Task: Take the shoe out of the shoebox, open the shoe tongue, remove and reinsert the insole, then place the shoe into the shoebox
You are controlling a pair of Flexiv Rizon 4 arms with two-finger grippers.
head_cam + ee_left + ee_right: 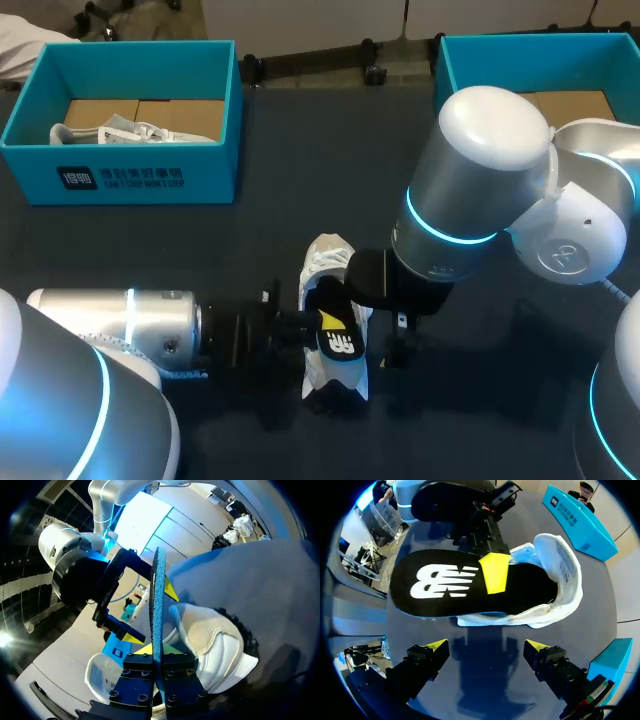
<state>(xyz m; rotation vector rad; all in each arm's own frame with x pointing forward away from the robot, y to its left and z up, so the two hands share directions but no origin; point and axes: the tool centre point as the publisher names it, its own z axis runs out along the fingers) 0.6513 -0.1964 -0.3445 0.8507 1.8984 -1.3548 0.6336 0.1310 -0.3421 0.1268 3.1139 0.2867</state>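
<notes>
Insole (465, 582): pinched edge-on in left gripper (157, 652), overlapping white shoe (328, 262) mid-table. Right gripper (486, 645): fingers wide, beside shoe. Teal shoebox (120, 175): far left edge, well apart.

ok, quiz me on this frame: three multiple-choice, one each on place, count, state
1. Where is the insole?
A. one end in the shoe
B. in a box
C. lying loose, clear of any gripper

2. How many blue boxes show in the head view?
A. one
B. two
C. three

3. What is the right gripper doing?
A. shut on the insole
B. shut on the shoe
C. open

Answers:
1. A: the left gripper pinches it and its far end sits inside the shoe.
2. B: the left box and the right box, no more.
3. C: its fingers stand wide apart, short of the insole, touching nothing.
</notes>
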